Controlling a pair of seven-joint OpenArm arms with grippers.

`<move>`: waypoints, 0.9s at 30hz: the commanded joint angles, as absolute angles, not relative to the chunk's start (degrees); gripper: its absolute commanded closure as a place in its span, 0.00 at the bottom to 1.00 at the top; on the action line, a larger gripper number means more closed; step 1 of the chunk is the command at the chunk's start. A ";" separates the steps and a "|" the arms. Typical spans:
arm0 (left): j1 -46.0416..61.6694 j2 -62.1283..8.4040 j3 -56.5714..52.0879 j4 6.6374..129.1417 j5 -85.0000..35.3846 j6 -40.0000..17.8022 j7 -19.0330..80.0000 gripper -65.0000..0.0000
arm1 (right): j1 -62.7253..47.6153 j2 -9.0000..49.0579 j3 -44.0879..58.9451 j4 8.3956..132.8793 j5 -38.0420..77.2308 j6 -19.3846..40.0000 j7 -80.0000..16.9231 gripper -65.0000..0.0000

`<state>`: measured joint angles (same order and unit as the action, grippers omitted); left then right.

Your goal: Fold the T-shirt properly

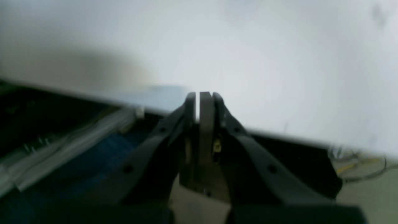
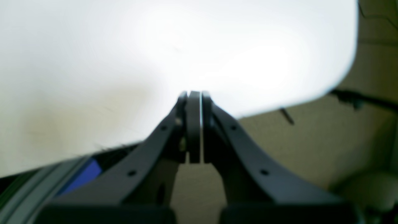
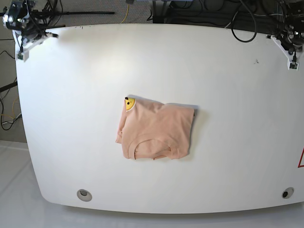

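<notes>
Where light falls — folded T-shirt (image 3: 159,126), yellow-marked.

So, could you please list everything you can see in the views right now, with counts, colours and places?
T-shirt: one, peach-pink, folded, middle of the table
Round mark: one, yellow and black, on the shirt's upper left corner in the base view
Table: one, white, under the shirt
Round fittings: two, grey, near the table's lower corners
Cables: several, mostly black, behind the table
Right hand: one, black, shut, table's far left
Left hand: one, black, shut, far right
</notes>
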<state>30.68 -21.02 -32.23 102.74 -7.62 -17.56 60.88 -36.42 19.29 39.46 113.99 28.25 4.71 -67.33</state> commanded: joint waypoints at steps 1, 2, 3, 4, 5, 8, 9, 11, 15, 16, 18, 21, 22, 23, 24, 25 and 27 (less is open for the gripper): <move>31.43 -21.93 -35.03 103.60 -6.90 -20.53 60.70 1.00 | -39.96 18.51 42.42 115.03 27.91 5.05 -65.36 1.00; 31.60 -21.93 -36.00 103.52 -6.90 -22.29 61.05 1.00 | -41.10 17.89 43.12 115.03 27.91 5.14 -64.66 1.00; 31.87 -21.93 -37.23 103.43 -6.81 -23.96 61.76 1.00 | -42.33 17.36 43.74 115.03 27.91 5.14 -63.87 1.00; 31.87 -21.93 -38.11 103.43 -6.81 -25.19 62.37 1.00 | -43.30 17.10 44.00 114.95 27.91 5.14 -63.16 1.00; 31.87 -21.93 -39.34 103.43 -6.81 -26.86 63.52 1.00 | -44.53 16.66 44.26 114.95 27.82 5.14 -62.11 1.00; 32.57 -21.93 -41.10 103.43 -6.37 -29.14 65.45 1.00 | -47.08 15.69 44.62 114.77 27.82 5.14 -60.18 1.00; 32.92 -21.93 -41.27 103.43 -5.85 -29.67 65.63 1.00 | -47.78 15.25 44.62 114.68 27.74 5.14 -59.56 1.00; 33.45 -21.93 -41.36 103.43 -4.18 -30.46 65.71 1.00 | -49.01 14.46 44.35 114.59 27.74 5.14 -58.77 1.00; 34.07 -21.85 -41.10 102.20 -0.75 -31.60 65.89 1.00 | -51.21 12.26 44.09 113.98 27.74 5.14 -56.84 1.00; 34.15 -21.76 -40.84 101.58 -0.13 -31.96 65.89 1.00 | -51.47 11.91 44.09 113.71 27.74 5.23 -56.57 1.00; 34.42 -21.14 -40.22 99.38 1.54 -32.75 65.63 1.00 | -51.91 11.30 43.38 112.66 27.74 5.85 -55.87 1.00; 34.77 -20.79 -39.34 95.87 3.82 -33.45 65.36 1.00 | -52.18 11.12 41.71 111.08 26.86 6.90 -55.25 1.00; 34.77 -20.79 -38.81 94.46 4.53 -33.80 64.84 1.00 | -52.18 10.86 40.92 110.37 25.80 7.16 -55.08 1.00; 34.77 -20.79 -37.93 92.44 5.23 -34.24 63.69 1.00 | -52.18 10.24 40.04 109.49 24.04 7.52 -54.64 1.00; 34.77 -20.79 -37.23 91.12 5.67 -34.33 62.73 1.00 | -51.91 9.63 39.34 108.79 22.64 7.78 -54.29 1.00; 34.77 -20.70 -36.35 89.01 6.11 -34.42 61.41 1.00 | -51.82 8.84 38.64 108.09 20.62 8.13 -53.76 1.00; 34.77 -20.70 -35.21 85.41 6.81 -34.51 59.56 1.00 | -51.65 7.60 37.49 106.86 17.27 9.10 -52.70 1.00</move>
